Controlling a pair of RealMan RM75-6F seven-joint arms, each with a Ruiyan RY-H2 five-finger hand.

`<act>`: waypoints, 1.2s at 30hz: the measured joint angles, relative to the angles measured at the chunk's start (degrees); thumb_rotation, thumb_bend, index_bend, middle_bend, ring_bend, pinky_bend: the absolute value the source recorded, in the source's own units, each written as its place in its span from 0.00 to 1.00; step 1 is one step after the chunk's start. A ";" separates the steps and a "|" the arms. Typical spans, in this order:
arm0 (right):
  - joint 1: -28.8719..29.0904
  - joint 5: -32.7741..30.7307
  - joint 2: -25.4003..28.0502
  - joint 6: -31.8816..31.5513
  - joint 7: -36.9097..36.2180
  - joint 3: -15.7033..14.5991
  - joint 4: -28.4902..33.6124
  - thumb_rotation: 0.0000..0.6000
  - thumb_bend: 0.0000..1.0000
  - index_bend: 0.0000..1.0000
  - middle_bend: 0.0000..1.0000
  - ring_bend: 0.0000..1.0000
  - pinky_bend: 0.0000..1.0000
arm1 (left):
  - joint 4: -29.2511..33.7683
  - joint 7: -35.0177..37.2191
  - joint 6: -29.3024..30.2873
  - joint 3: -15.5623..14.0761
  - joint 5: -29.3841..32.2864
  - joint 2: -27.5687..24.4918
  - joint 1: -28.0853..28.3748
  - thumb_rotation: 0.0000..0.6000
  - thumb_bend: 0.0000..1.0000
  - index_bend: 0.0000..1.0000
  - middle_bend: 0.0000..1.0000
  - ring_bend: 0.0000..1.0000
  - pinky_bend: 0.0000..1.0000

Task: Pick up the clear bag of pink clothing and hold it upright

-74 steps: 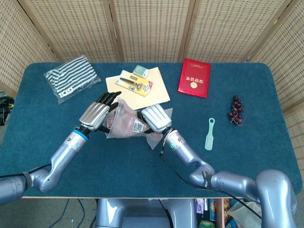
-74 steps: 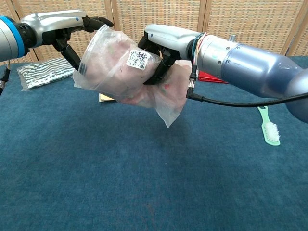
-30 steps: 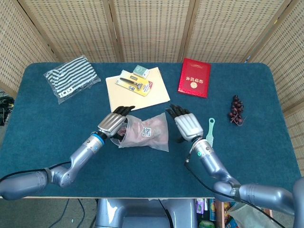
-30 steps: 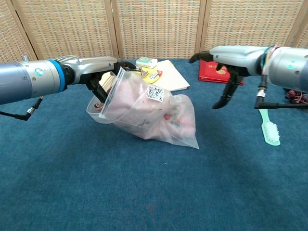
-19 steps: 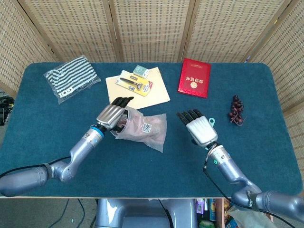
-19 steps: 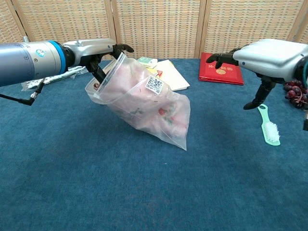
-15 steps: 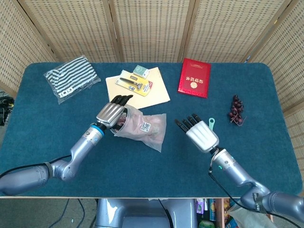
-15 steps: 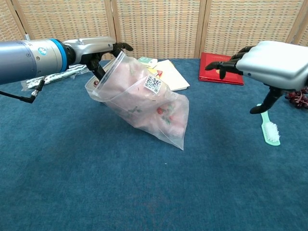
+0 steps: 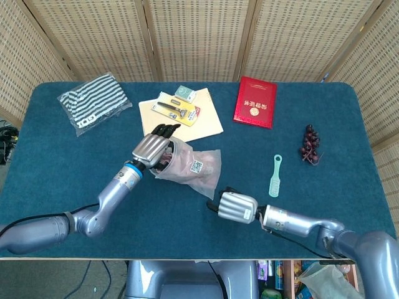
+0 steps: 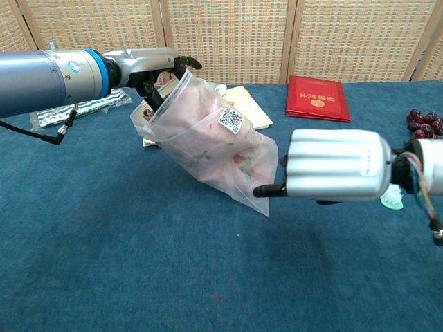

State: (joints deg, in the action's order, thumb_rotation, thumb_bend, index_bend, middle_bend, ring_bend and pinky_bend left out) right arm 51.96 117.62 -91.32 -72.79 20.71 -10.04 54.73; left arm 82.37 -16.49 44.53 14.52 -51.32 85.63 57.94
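The clear bag of pink clothing (image 9: 192, 167) (image 10: 214, 149) hangs tilted, its open top up and to the left, its lower corner close to the blue table (image 9: 75, 168). My left hand (image 9: 151, 148) (image 10: 149, 69) grips the bag's top edge. A QR label (image 10: 231, 119) shows on the bag's upper side. My right hand (image 9: 235, 207) (image 10: 337, 164) hovers low to the right of the bag's lower corner, its back toward the chest camera. It holds nothing, and a dark fingertip (image 10: 266, 190) points toward the bag without clearly touching it.
A striped bagged garment (image 9: 95, 103) lies at the back left. Behind the bag sits a manila envelope (image 9: 209, 118) with a packaged razor (image 9: 177, 111) and a small box (image 9: 184, 93). A red booklet (image 9: 255, 101), dark grapes (image 9: 310, 144) and a green brush (image 9: 274, 176) lie to the right.
My right hand has let go of the bag, pulled away right, then swung low and back toward its lower corner. The left hand alone keeps the bag, lowered slightly.
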 measured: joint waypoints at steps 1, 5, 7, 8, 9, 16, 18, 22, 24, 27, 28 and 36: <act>0.94 0.35 -1.21 0.75 -0.14 0.26 -0.78 1.00 0.00 0.28 0.84 0.75 0.99 | 0.05 -0.16 -0.05 -0.05 0.31 0.01 0.15 1.00 0.43 0.66 0.00 0.00 0.00; 3.24 0.82 -4.08 2.92 -0.74 1.25 -3.38 1.00 0.01 0.29 0.84 0.75 0.99 | 0.39 -0.63 -0.03 -0.26 0.84 0.00 0.56 1.00 0.43 0.66 0.00 0.00 0.00; 3.87 0.78 -4.83 3.56 -0.95 1.63 -4.30 1.00 0.01 0.29 0.84 0.75 0.99 | 0.67 -0.65 0.12 -0.31 0.89 -0.13 0.62 1.00 0.43 0.66 0.00 0.00 0.00; 4.03 0.74 -5.06 3.75 -1.03 1.73 -4.61 1.00 0.01 0.29 0.84 0.75 0.99 | 0.76 -0.65 0.20 -0.34 0.83 -0.20 0.64 1.00 0.43 0.66 0.00 0.00 0.00; 4.14 0.69 -5.25 3.91 -1.11 1.79 -4.88 1.00 0.01 0.29 0.84 0.75 0.99 | 0.83 -0.66 0.25 -0.39 0.76 -0.26 0.65 1.00 0.43 0.66 0.00 0.00 0.00; 4.68 0.29 -7.52 5.23 -2.11 1.67 -8.94 1.00 0.01 0.29 0.84 0.75 0.99 | 0.74 0.61 0.25 -0.51 -0.48 -0.51 0.56 1.00 0.43 0.66 0.00 0.00 0.00; 4.71 0.14 -8.56 5.30 -2.77 1.53 -10.75 1.00 0.02 0.29 0.84 0.75 0.99 | 0.61 1.08 0.04 -0.58 -0.67 -0.55 0.56 1.00 0.43 0.66 0.00 0.00 0.00; 4.85 -0.28 -11.02 5.44 -4.60 1.11 -14.86 1.00 0.02 0.29 0.84 0.75 0.99 | 0.55 1.49 -0.05 -0.70 -0.98 -0.57 0.64 1.00 0.43 0.66 0.00 0.00 0.00; 4.92 -0.40 -11.89 5.40 -5.44 0.80 -16.23 1.00 0.02 0.29 0.84 0.75 0.99 | 0.56 1.61 -0.09 -0.77 -1.16 -0.61 0.70 1.00 0.43 0.66 0.00 0.00 0.00; 4.97 -0.49 -12.81 5.09 -6.54 0.18 -17.66 1.00 0.02 0.29 0.84 0.75 0.99 | 0.54 1.82 -0.13 -0.76 -1.26 -0.62 0.82 1.00 0.43 0.66 0.00 0.00 0.00; 4.98 -0.48 -13.02 4.97 -6.75 -0.03 -18.01 1.00 0.02 0.29 0.84 0.75 0.99 | 0.54 1.86 -0.14 -0.75 -1.30 -0.62 0.84 1.00 0.43 0.66 0.00 0.00 0.00; 4.85 -0.96 -14.44 4.45 -7.92 -0.54 -20.03 1.00 0.02 0.29 0.84 0.75 0.99 | 0.85 1.93 0.19 -0.87 -1.57 -0.87 0.88 1.00 0.43 0.66 0.00 0.00 0.00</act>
State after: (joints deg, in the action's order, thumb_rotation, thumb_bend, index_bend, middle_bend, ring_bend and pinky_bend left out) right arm 56.81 116.66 -105.75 -68.33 12.79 -10.58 34.69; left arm 83.22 -14.56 44.72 13.65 -52.88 84.76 58.83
